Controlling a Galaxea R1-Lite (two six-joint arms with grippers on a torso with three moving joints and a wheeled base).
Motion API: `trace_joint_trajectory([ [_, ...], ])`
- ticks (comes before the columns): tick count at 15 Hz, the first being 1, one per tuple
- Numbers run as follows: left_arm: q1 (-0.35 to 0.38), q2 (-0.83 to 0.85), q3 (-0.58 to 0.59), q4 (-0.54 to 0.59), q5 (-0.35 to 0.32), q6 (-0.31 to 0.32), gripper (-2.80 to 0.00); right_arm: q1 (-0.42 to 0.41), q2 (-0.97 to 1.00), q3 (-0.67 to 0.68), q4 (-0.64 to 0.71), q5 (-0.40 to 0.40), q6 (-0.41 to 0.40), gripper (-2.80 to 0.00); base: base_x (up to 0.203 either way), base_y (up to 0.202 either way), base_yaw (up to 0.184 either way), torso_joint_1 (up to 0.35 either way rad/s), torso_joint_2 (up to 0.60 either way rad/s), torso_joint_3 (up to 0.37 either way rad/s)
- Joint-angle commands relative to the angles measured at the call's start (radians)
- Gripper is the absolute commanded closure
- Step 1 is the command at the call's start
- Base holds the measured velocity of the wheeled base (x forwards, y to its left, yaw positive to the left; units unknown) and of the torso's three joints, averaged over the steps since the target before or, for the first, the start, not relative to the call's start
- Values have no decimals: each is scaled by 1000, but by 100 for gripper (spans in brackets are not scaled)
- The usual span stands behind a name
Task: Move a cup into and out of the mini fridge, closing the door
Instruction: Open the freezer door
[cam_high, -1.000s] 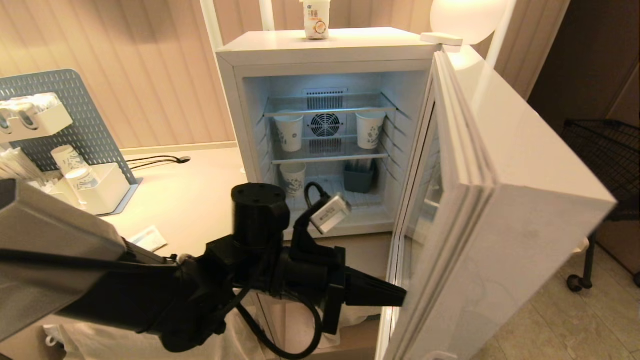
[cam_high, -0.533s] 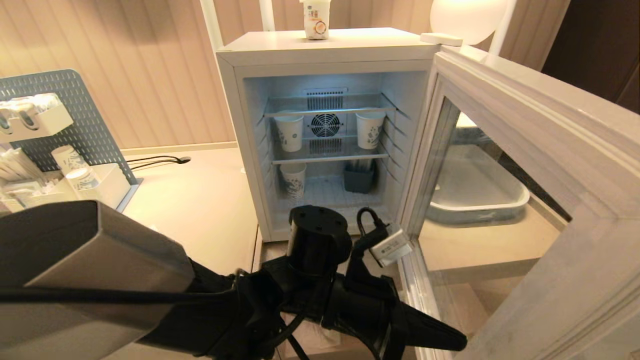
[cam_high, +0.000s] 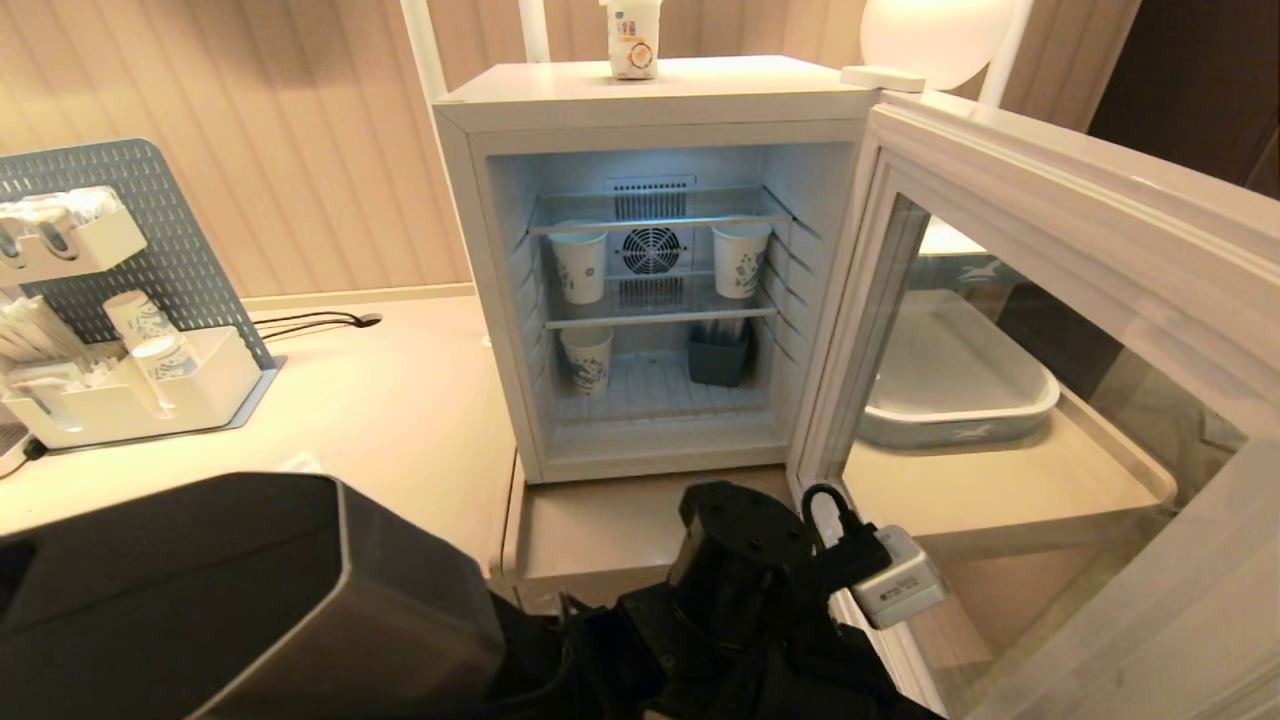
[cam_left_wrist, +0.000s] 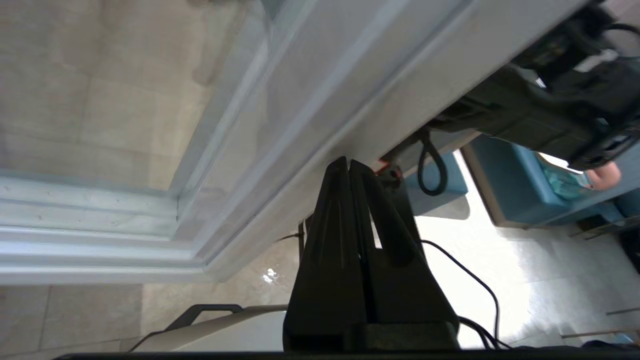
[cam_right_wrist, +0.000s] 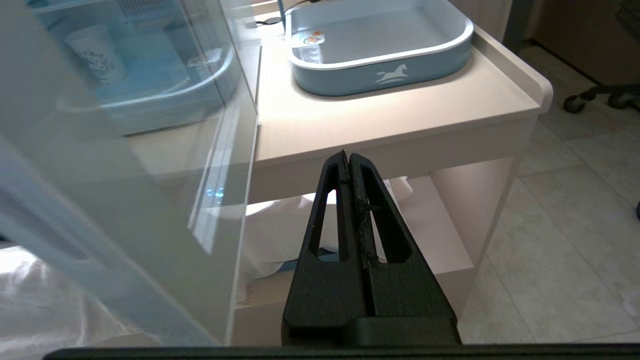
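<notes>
Wall (cam_high: 300, 150): clad in beige vertical slats, seen from 9 to 12 o'clock in the head view.
Counter (cam_high: 400, 400): pale, smooth top, spread across the centre and toward 9 o'clock; a black cable (cam_high: 310, 322) is laid on it near the wall.
Pegboard (cam_high: 150, 230): grey-blue, perforated, set upright at 9 o'clock; a white organiser tray (cam_high: 130, 400) is placed at its foot.
Lamp (cam_high: 935, 35): round, lit, warm white, mounted at 1 o'clock.
Tray (cam_right_wrist: 380, 65): blue-grey, rounded corners, white horse emblem, set on a separate stand beside the fridge.
Floor (cam_right_wrist: 575, 225): laid in pale stone tiles.
Castor (cam_right_wrist: 572, 103): black, seen on the floor beyond the counter.
</notes>
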Motion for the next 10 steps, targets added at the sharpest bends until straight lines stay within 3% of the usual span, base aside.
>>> trace_joint_trajectory([
  [1, -15, 34, -14, -5, 6, -3, 0, 0, 0, 0, -1, 0, 1, 0, 0, 0, 0, 0, 0, 0],
  [4, 3, 5, 26, 2, 41, -3, 0, 0, 0, 0, -1, 0, 1, 0, 0, 0, 0, 0, 0, 0],
  [7, 65, -134, 124, 40, 165, -4, 0, 0, 0, 0, -1, 0, 1, 0, 0, 0, 0, 0, 0, 0],
  [10, 146, -409, 201, 157, 330, -5, 0, 0, 0, 0, -1, 0, -2, 0, 0, 0, 0, 0, 0, 0],
])
